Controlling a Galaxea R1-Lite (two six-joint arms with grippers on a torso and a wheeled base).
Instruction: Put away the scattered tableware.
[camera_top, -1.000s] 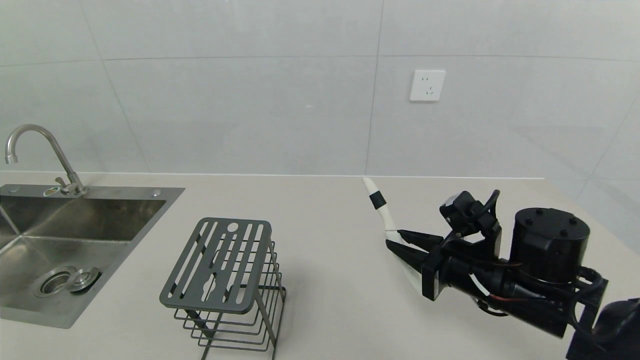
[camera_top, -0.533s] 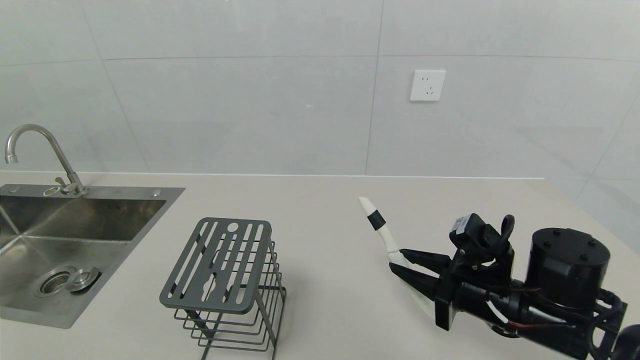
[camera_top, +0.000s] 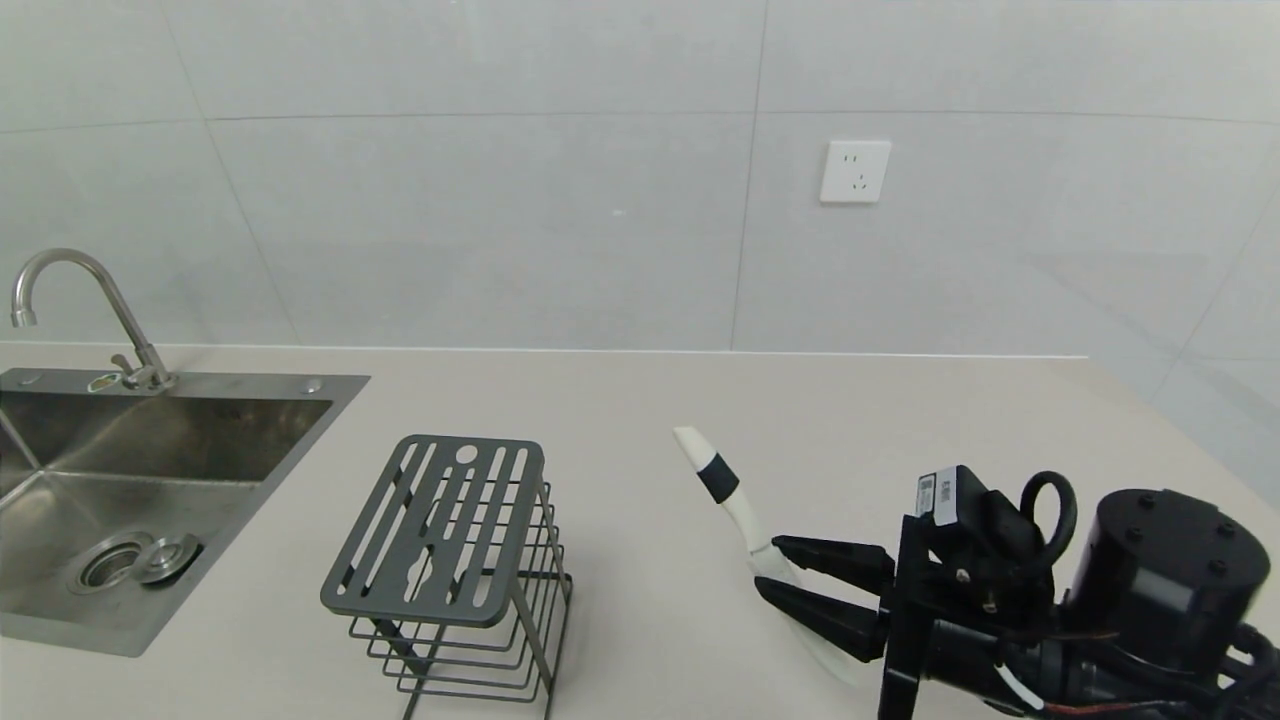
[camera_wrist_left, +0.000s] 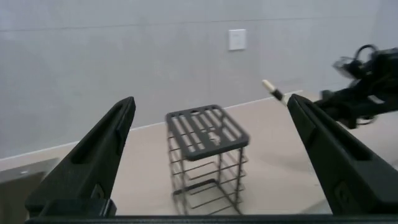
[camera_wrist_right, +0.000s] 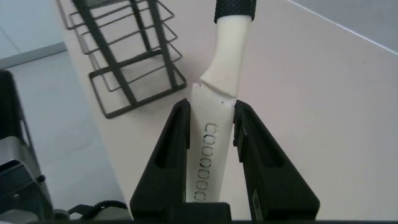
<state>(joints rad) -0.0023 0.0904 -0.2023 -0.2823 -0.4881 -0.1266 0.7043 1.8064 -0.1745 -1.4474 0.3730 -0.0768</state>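
Right wrist view, right pincer clamped on white knife blade, handle jutting ahead

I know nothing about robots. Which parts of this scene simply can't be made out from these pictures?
- Knife, blade tip: in the head view it is barely visible below the right pincer, and in the right wrist view it is cut off by the picture's edge.
- Knife, handle end: cut off by the edge in the right wrist view.
- Sink: the left part is cut off by the edge of the head view.
- Rack, foot: cut off by the bottom edge of the head view.
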